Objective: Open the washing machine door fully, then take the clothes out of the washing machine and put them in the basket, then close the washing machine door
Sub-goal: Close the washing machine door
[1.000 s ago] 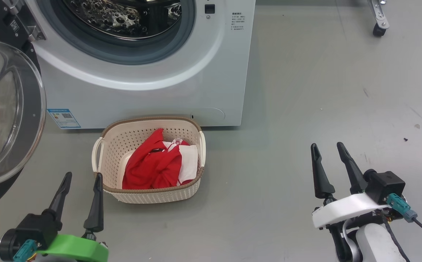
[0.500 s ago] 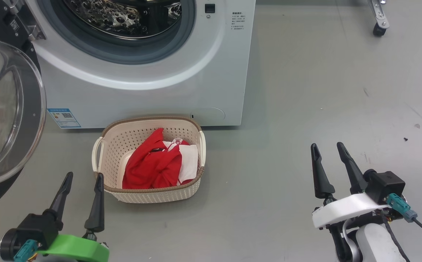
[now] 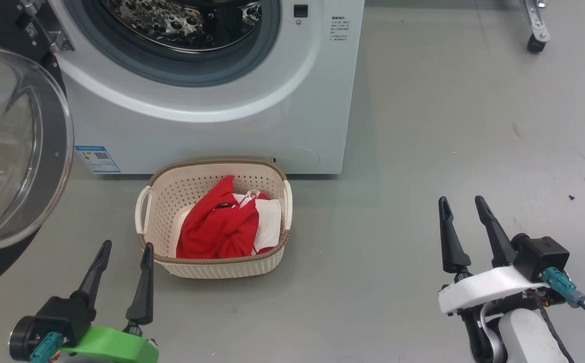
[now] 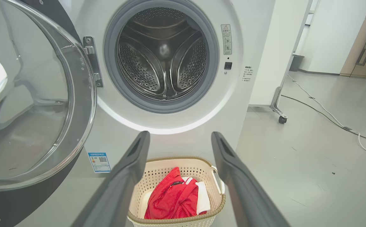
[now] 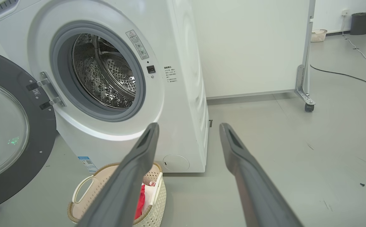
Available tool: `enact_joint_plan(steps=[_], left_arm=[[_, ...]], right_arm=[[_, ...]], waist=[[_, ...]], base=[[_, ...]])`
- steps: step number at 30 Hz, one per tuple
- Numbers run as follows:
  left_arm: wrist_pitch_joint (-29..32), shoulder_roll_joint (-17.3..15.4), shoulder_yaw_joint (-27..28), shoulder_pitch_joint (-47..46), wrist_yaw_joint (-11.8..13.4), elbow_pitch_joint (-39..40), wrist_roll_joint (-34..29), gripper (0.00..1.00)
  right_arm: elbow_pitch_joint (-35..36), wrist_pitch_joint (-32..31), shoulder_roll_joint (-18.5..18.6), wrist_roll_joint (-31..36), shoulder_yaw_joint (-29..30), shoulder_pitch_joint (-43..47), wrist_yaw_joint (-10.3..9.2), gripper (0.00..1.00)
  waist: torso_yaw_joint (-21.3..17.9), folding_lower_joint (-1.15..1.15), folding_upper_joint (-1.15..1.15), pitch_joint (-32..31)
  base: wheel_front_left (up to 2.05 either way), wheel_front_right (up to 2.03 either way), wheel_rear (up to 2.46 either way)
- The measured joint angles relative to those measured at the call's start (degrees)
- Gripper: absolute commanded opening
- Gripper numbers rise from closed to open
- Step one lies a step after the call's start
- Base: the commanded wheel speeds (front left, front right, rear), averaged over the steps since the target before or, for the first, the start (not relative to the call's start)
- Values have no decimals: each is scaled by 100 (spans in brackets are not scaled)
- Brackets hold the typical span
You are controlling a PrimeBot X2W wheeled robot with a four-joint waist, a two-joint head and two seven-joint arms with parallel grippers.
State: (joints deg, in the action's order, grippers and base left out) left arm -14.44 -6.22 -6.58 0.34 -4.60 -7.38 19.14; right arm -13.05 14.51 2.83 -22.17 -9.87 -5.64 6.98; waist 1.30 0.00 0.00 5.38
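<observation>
The white washing machine (image 3: 212, 131) stands at the top, its grey drum mouth (image 4: 162, 53) bare inside. The washing machine door (image 3: 15, 151) hangs swung wide open on the left, black rim around a clear glass bowl. On the floor in front sits the cream basket (image 3: 222, 260) with the red and white clothes (image 3: 217, 227) piled in it. My left gripper (image 3: 126, 247) is open just left of the basket's near corner, holding nothing. My right gripper (image 3: 461, 201) is open over bare floor, well right of the basket.
Grey floor spreads to the right. A white panel on castors (image 5: 309, 107) stands behind and right of the machine. Cables (image 4: 328, 116) run across the floor farther back, near a dark bin (image 5: 358, 22).
The whole head picture has shifted slightly right, so the camera has moved. Door, basket, clothes and both open grippers keep their places relative to one another.
</observation>
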Motion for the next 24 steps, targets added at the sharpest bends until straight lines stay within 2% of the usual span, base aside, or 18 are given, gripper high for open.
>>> enact_joint_plan(steps=[13,24], left_arm=[[0,54,-40,1,-38,-37,-18,100],[0,142,318,125,132,69,1,100]], right_arm=[[13,0,11,7,-194,2,0,100],[-88,0,47,5,-624,-101,0,100]], waist=[[588,0,0,56],[1292,0,0,123]], base=[[0,0,0],[0,0,0]])
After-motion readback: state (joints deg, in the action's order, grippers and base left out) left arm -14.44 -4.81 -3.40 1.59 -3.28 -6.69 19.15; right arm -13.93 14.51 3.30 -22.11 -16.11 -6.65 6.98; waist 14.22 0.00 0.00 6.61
